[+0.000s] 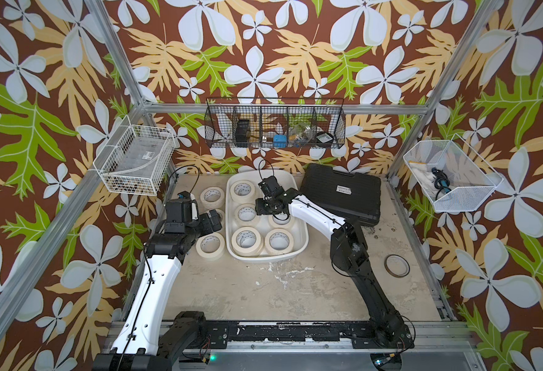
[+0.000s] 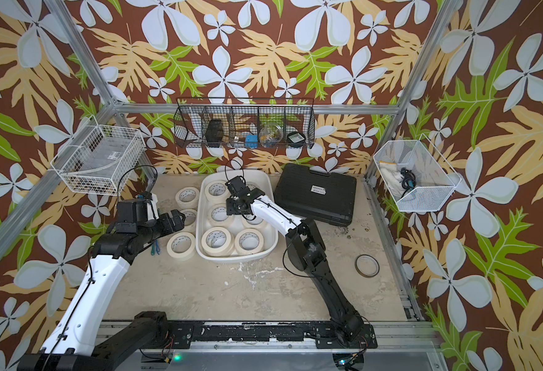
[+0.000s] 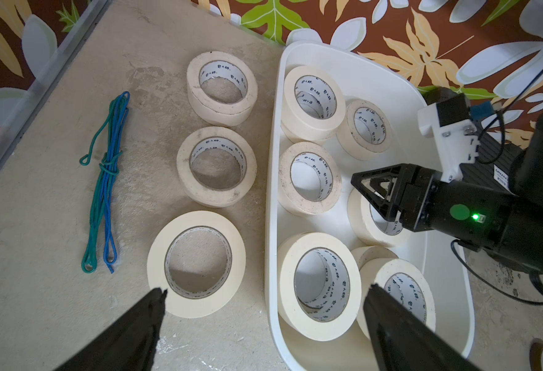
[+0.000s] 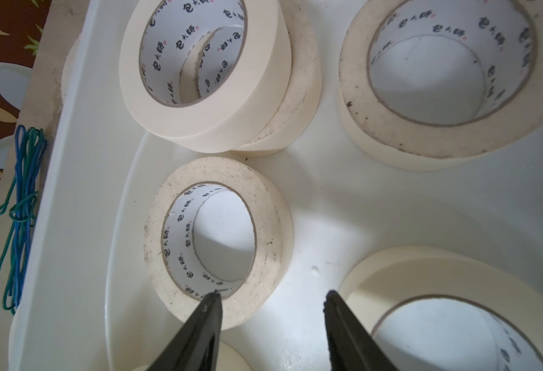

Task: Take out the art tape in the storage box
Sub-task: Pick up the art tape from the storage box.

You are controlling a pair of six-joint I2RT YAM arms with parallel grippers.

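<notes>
tabletop: the worn beige board I am working over.
storage box: white tub at the back middle of the board, with both my grippers at it.
black hard case: closed and flat, just beside the box on its right; my right forearm crosses its near corner.
black wire basket: on the back wall, holding small items I cannot make out.
white wire basket: on the left wall, above the arms.
white mesh basket: on the right wall, with a white cloth and a dark cabled item inside.
left gripper: jaws spread wide, holding nothing; it hangs at the box's left side, above the rolls lying there.
right gripper: inside the box, jaws partly apart and astride the wall of one flat roll. One fingertip is at the core's inner edge; the other is outside, with box floor showing between it and the roll. Nothing is gripped. I cannot tell whether the inner tip touches.
art tape: cream rolls with printed white cores. They lie flat in six places in the box, some stacked; more lie in a row on the board just left of it.
cord: blue and green, bundled, left of the table rolls.
dark ring: thin, flat, well apart to the right.
</notes>
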